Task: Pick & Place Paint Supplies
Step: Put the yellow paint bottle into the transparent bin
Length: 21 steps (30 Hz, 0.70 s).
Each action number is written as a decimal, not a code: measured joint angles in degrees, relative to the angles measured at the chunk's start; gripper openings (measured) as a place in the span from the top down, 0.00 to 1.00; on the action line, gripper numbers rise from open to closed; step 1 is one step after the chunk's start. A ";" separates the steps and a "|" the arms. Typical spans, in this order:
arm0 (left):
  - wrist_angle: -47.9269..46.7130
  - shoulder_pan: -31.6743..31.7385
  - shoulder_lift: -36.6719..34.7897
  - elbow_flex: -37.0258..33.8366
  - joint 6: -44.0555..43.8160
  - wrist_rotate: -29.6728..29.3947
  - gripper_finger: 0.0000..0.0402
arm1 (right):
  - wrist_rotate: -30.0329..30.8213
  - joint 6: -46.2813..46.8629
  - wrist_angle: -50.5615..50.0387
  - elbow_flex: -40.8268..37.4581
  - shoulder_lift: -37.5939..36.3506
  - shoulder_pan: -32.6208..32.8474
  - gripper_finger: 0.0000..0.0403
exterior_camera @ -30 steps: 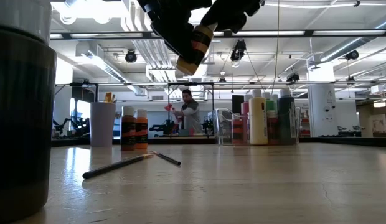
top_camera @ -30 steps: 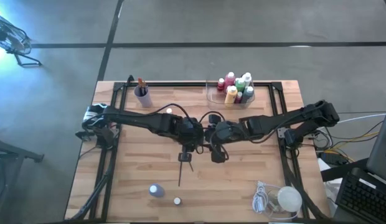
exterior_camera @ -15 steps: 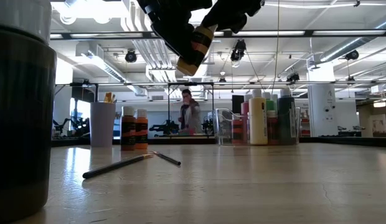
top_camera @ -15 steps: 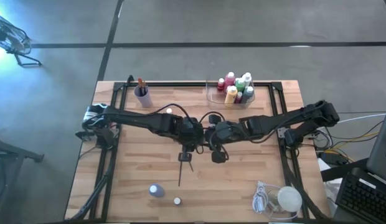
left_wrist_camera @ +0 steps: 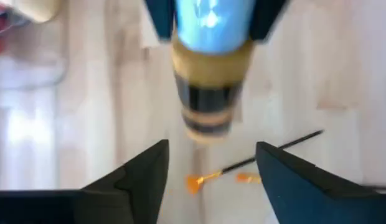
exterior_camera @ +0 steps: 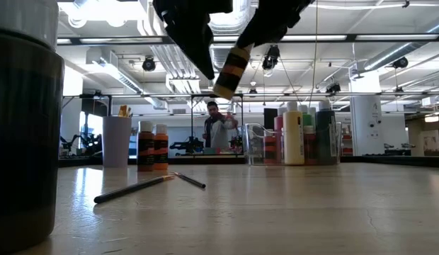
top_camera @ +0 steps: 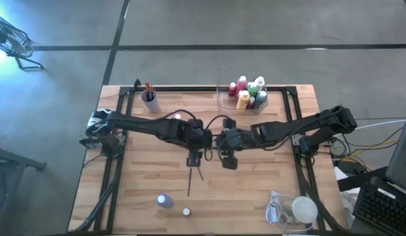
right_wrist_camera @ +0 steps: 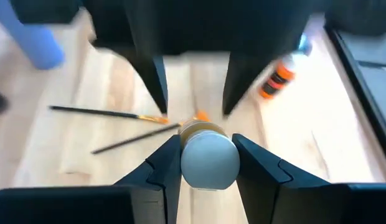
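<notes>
A yellow-brown bottle (exterior_camera: pixel 231 71) with a black band and a pale cap is in the air over the table's middle, held by my right gripper (right_wrist_camera: pixel 207 165) (exterior_camera: pixel 272 18). My left gripper (left_wrist_camera: pixel 211 177) (top_camera: pixel 202 143) is open, just left of the bottle's base and apart from it. Two thin dark brushes (top_camera: pixel 193 174) (exterior_camera: pixel 134 188) lie flat on the table below. A clear tray (top_camera: pixel 222 101) at the far edge holds several capped bottles (top_camera: pixel 247 92). A purple-blue bottle (top_camera: pixel 164 200) stands near the near edge. My right gripper pinches the bottle's pale cap end (right_wrist_camera: pixel 208 155) between its two fingers (right_wrist_camera: pixel 163 165), coming at a slant from the table's right and lying along the bottle. The bottle is lifted clear and slants down and to the left, its base end (exterior_camera: pixel 223 91) lowest.
A purple cup (top_camera: pixel 149 99) with brushes stands at the far left. Two orange bottles (exterior_camera: pixel 152 147) stand behind the brushes. A white lump with a coiled cord (top_camera: pixel 298 210) lies at the near right corner. A small white cap (top_camera: pixel 186 212) sits near the purple-blue bottle.
My left gripper has come off the bottle and drawn back a little toward the table's left. The bottle has stayed with my right gripper; it has sunk slightly, shifted right, and now hangs more upright than before.
</notes>
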 joint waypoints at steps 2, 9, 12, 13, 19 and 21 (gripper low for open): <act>-3.58 0.00 -0.06 1.51 -0.25 -1.61 0.36 | 2.20 1.11 -1.68 0.00 -0.11 0.00 0.72; -13.82 0.00 -0.60 5.06 -3.90 -8.60 0.34 | 5.56 3.73 -8.13 0.00 -1.07 -2.87 0.72; -17.07 0.00 -2.26 4.67 -7.11 -13.70 0.36 | 8.16 5.02 -12.51 0.00 -2.24 -5.78 0.72; -17.63 -0.02 -3.11 4.05 -7.85 -15.36 0.36 | 8.80 5.28 -13.34 0.00 -2.71 -7.08 0.72; -9.27 -0.20 -10.07 -3.39 -7.80 -18.37 0.40 | 9.38 3.89 -14.16 0.09 -5.18 -16.97 0.72; -2.56 -0.17 -13.23 -7.88 -6.50 -18.57 0.41 | 9.32 2.80 -14.21 0.09 -5.25 -20.24 0.72</act>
